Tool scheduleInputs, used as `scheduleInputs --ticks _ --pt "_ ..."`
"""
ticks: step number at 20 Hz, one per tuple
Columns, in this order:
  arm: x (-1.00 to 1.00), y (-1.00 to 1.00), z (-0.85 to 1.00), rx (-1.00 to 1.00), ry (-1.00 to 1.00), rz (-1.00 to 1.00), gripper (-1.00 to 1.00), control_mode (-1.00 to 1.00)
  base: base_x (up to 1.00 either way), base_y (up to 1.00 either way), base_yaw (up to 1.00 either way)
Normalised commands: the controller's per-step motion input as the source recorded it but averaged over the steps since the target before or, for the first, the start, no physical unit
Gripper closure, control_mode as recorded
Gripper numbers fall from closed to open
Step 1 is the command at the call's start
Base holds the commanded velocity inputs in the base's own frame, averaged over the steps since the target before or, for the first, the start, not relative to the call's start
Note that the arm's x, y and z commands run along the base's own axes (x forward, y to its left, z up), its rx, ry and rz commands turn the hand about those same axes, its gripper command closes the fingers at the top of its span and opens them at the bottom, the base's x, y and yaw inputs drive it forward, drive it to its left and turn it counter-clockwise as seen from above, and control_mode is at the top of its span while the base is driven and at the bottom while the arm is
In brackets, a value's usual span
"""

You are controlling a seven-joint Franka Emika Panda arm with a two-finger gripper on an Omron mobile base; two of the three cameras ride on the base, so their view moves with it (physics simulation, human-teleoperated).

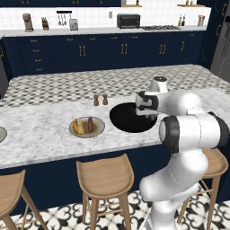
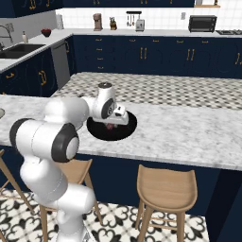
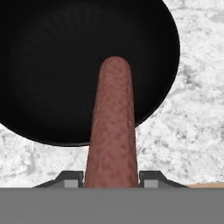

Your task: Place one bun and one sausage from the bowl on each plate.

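- Hand view: a reddish-brown sausage [image 3: 112,127] runs straight up from between the two finger tips, jaws clamped on its near end; gripper [image 3: 111,178] sits at the bottom edge.
- Behind the sausage is the black bowl [image 3: 52,87]; I see nothing else in it from here. Marble worktop [image 3: 188,127] shows past its rim.
- Left base view: the gripper [image 1: 150,116] hangs over the right part of the bowl [image 1: 126,119], with a bit of red sausage [image 1: 151,118] just under the hand.
- Left of the bowl, near it, stands a grey plate [image 1: 99,128] that already carries a bun [image 1: 79,127] and a sausage beside it. I judge that plate served.
- A sliver of another plate [image 1: 1,134] sits at the far left edge, well apart from the bowl; I cannot tell what is on it.
- Right base view: the hand [image 2: 116,122] is low over the bowl [image 2: 125,130].
- Step in hand, as I read it: sausage picked, carry to the second plate.
- Next move calls for a lift clear of the bowl rim, then a long traverse left past the served plate; the base may need to drive.
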Motion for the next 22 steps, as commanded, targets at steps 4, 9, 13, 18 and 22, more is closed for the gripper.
scheduleInputs --ticks 4,9,13,18,22 --pt "-0.78 -0.28 0.48 0.09 0.01 -0.04 1.0 -1.0 0.0 0.0 0.0" --pt "-0.63 -0.11 0.36 0.07 0.0 -0.02 1.0 -1.0 0.0 0.0 0.0" --pt "-0.43 0.47 0.33 -0.02 -0.02 0.02 1.0 -1.0 0.0 0.0 0.0" --pt "-0.42 0.39 0.27 -0.03 0.0 0.01 1.0 -1.0 0.0 0.0 0.0" --pt "-0.6 0.0 0.17 0.0 0.0 -0.01 1.0 -1.0 0.0 0.0 0.0"
